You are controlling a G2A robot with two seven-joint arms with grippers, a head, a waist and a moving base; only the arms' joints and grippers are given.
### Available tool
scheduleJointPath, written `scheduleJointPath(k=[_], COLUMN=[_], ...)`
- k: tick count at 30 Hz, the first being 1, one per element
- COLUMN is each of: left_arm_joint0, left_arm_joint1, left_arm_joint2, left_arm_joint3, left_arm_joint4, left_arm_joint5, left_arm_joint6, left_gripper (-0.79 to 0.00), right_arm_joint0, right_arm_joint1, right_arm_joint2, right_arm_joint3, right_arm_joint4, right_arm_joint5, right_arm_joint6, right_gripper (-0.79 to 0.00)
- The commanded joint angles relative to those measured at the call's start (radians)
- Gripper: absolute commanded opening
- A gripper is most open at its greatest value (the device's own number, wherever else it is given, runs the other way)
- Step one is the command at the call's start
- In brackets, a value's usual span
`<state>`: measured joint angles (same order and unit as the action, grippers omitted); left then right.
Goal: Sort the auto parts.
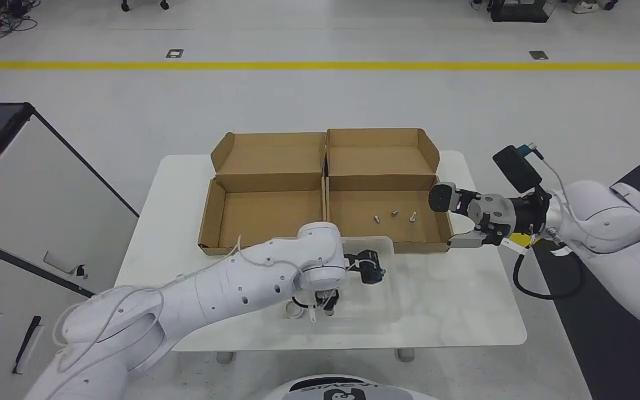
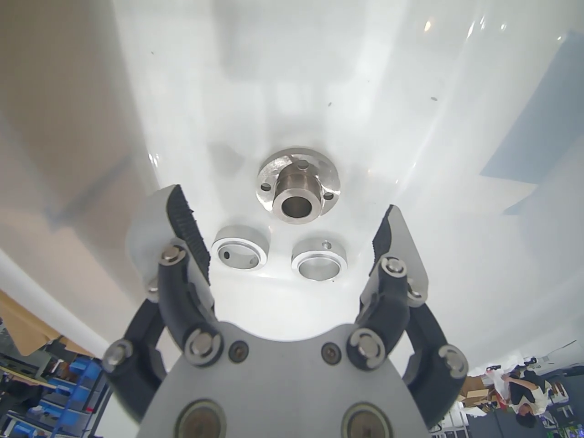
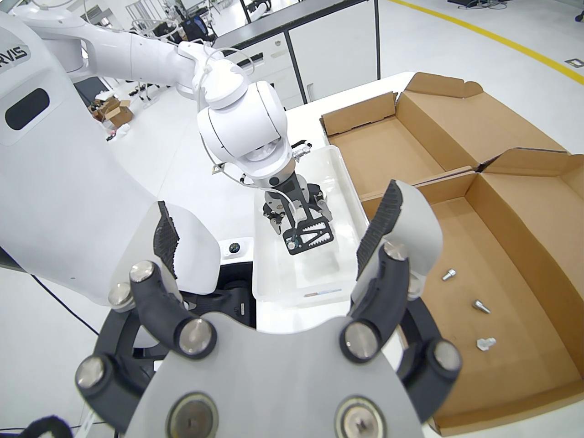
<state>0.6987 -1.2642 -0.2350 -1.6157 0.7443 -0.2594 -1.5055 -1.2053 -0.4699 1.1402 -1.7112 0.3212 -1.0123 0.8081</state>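
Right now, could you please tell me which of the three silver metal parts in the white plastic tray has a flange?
The bored hub: it alone stands on a wide disc with holes; the two collars are plain rings.

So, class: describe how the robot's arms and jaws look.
Both arms are glossy white; the left arm carries a thin white cable, the right arm a black one. Each ends in a grey plate, black linkages with silver bolts, and white jaws with black ribbed pads.

steel flanged hub upright in white plastic tray | two silver ring collars flat, just beside hub | three small silver screws lying apart in brown cardboard box
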Motion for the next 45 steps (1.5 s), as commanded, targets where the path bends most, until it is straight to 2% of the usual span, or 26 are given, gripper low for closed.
scheduleJointPath(k=[1,6,8,10,12,23,32,45], left_arm_joint0=[0.005,0.016,0.022,0.026,0.031,0.042,0.039,0.03], left_arm_joint1=[0.003,0.011,0.014,0.016,0.018,0.009,-0.008,-0.014], left_arm_joint2=[-0.004,-0.012,-0.016,-0.018,-0.021,-0.021,-0.01,-0.002], left_arm_joint3=[-0.005,-0.027,-0.034,-0.039,-0.044,-0.034,-0.006,0.011], left_arm_joint4=[0.003,0.025,0.03,0.038,0.042,0.045,0.044,0.024], left_arm_joint5=[0.0,0.002,0.0,-0.002,-0.004,-0.036,-0.037,-0.037], left_arm_joint6=[-0.003,-0.015,-0.016,-0.021,-0.024,-0.019,-0.018,-0.018], left_gripper=[-0.185,-0.231,-0.28,-0.372,-0.397,-0.403,-0.409,-0.419], right_arm_joint0=[0.0,0.0,0.0,0.0,0.0,0.0,0.0,0.0], right_arm_joint1=[-0.001,-0.001,-0.001,-0.001,-0.001,-0.001,-0.001,-0.001], right_arm_joint2=[0.0,0.0,0.0,0.0,0.0,0.0,0.0,0.0], right_arm_joint3=[0.0,0.0,0.0,0.0,0.0,0.0,0.0,0.0], right_arm_joint4=[-0.001,-0.001,-0.001,-0.001,-0.001,-0.001,-0.001,-0.001], right_arm_joint5=[0.0,0.0,0.0,0.0,0.0,0.0,0.0,0.0], right_arm_joint6=[0.0,0.0,0.0,0.0,0.0,0.0,0.0,0.0], right_gripper=[0.0,0.0,0.0,0.0,0.0,0.0,0.0,0.0])
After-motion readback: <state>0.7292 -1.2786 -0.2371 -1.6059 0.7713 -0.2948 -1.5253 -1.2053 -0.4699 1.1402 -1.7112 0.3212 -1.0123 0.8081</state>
